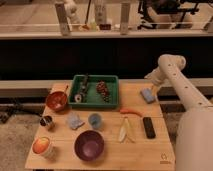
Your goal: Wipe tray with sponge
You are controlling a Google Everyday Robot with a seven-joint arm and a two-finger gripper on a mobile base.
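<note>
The dark green tray (114, 79) sits at the back middle of the wooden table, with a dark reddish cluster (102, 90) and some small items (80, 94) inside it. The blue-grey sponge (148, 95) lies flat on the table just right of the tray. My gripper (152, 85) hangs at the end of the white arm, just beyond and right of the sponge's far edge and well above the table. It is open and holds nothing.
An orange-red bowl (56, 101) stands left of the tray. In front lie a pale blue-grey cloth (75, 121), a small blue cup (95, 120), a purple bowl (89, 145), a banana (125, 130), a red pepper (130, 111) and a black slab (148, 127).
</note>
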